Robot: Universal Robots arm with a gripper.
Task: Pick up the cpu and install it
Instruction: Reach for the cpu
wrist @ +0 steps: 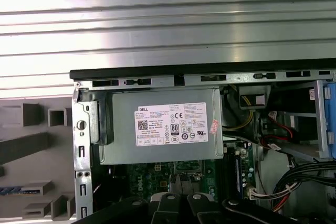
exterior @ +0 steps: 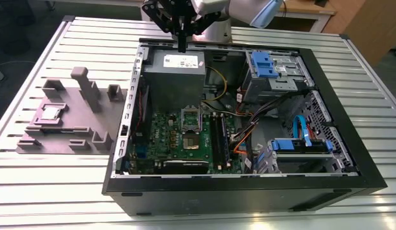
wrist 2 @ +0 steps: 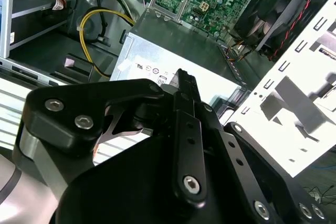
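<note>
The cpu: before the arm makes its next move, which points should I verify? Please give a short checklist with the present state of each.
1. The cpu lies uncovered in the tray: ok.
2. The claw is over the cpu: not ok, it hangs by the power supply, away from the tray.
3. Claw empty: ok.
4. Claw open for a grasp: not ok, it is shut.
5. Socket empty and ready: cannot tell.

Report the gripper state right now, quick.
Gripper: closed, holding nothing, above the grey power supply box; the cpu lies on the purple-grey tray.
</note>
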